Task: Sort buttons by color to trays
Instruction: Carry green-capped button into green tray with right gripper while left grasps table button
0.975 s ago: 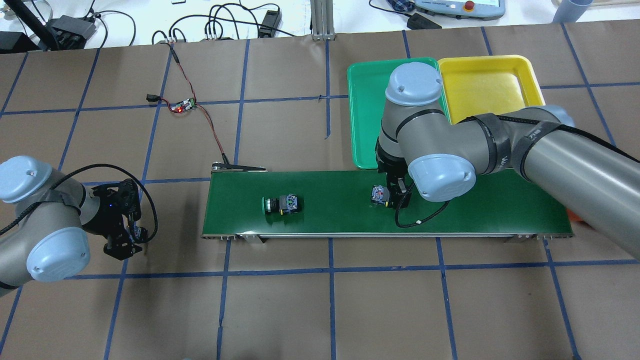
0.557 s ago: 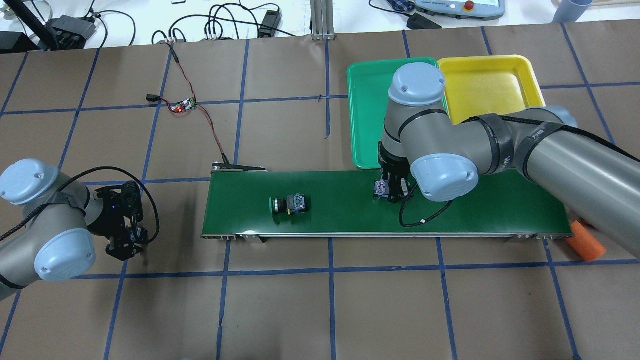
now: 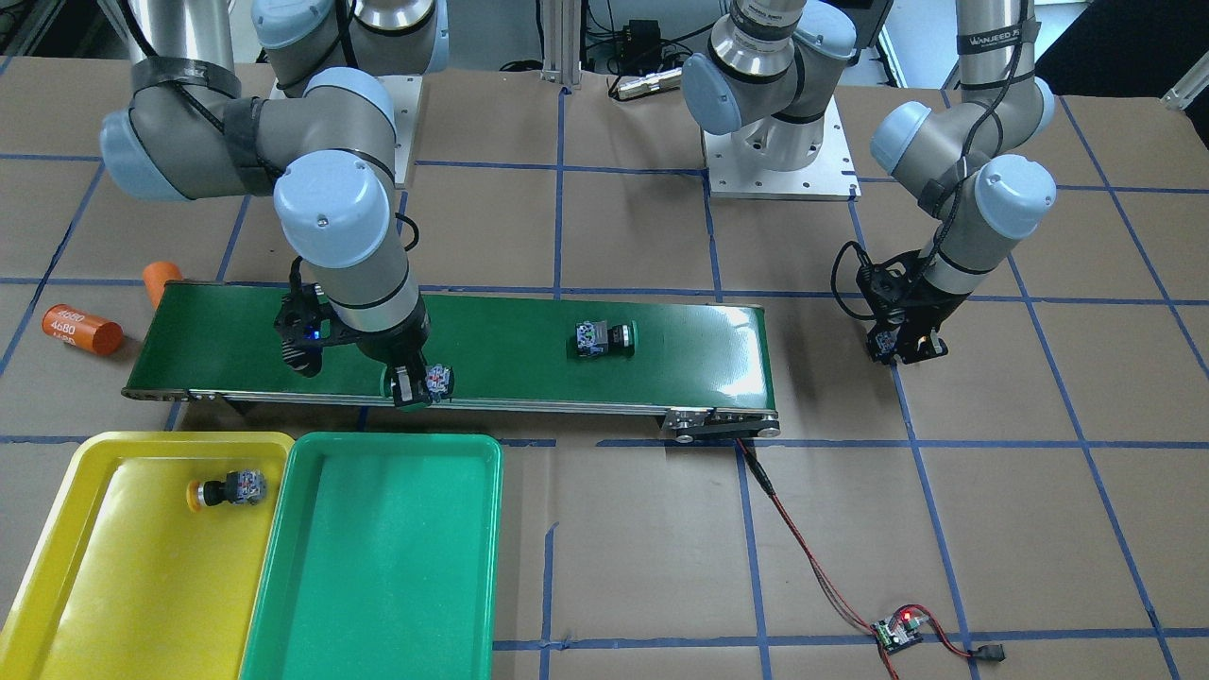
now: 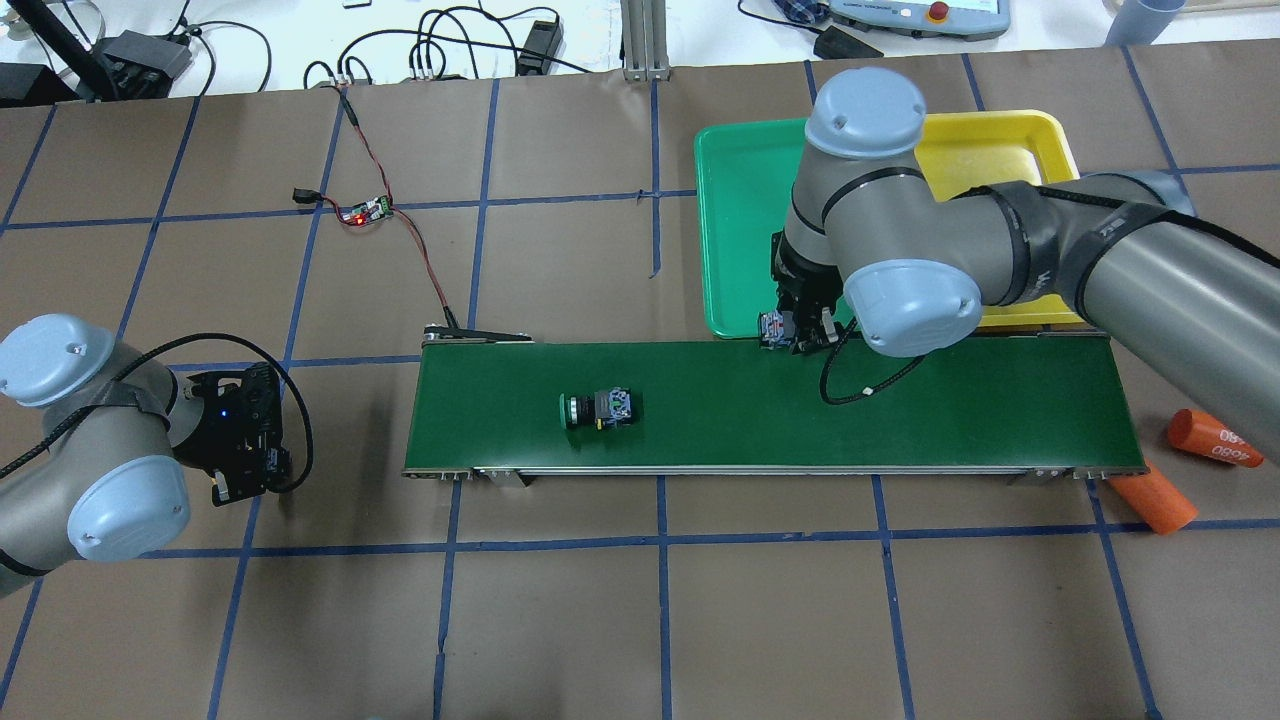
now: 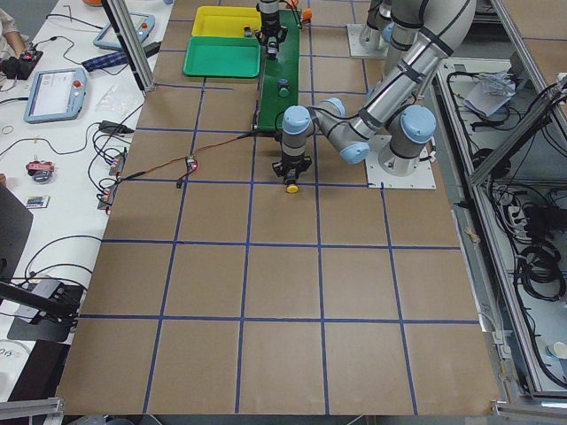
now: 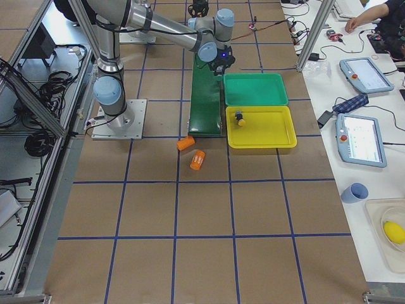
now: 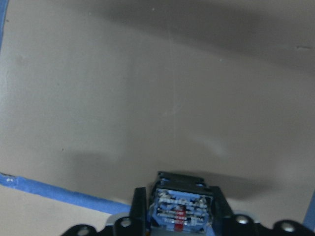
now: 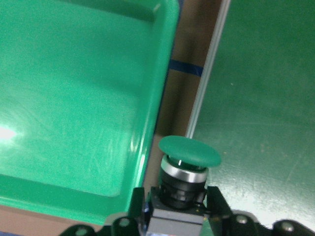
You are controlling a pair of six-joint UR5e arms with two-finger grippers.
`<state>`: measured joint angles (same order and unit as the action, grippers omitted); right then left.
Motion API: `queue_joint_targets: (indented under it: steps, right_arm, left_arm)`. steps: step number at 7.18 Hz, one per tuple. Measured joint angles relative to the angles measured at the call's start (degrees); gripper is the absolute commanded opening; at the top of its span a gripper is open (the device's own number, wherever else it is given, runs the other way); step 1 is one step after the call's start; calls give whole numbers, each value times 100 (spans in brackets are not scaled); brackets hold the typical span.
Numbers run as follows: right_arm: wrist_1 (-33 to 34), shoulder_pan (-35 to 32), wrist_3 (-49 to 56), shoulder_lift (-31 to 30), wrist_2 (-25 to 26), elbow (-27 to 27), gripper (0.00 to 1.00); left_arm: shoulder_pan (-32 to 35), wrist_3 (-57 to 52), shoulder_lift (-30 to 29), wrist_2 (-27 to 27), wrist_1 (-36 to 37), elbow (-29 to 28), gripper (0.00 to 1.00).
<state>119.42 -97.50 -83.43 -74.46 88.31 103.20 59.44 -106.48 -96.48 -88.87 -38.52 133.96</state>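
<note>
As the right end effector (image 4: 793, 333), clamping a green button (image 8: 189, 150), is nearing the green tray (image 4: 735, 220) for release, the left end effector (image 3: 895, 348) is gripping a yellow button (image 5: 291, 187).

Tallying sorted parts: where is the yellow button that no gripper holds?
Front-facing view, lower left: the yellow button lies on its side in the yellow tray, near the corner by the green tray and the conveyor belt.
</note>
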Motion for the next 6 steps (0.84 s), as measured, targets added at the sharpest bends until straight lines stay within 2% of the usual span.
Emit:
queue_joint_targets:
  steps: [2,4,5,6]
  right_arm:
    - [56,171,349,458,-1,-569,0]
    - [129,207,415,1060,3,-1117,0]
    - [230,210,431,1341,10,-1259,7]
    - [320,213,438,1539,16,-1306,99]
  left_arm:
    - [324,91,269,82,-253,-154,0]
    - [1277,574,486,306,-981,-738,0]
    - [1741,853,505,476,-1407,-1081,0]
    - [2130,1188,475,568,-1636,-1282,0]
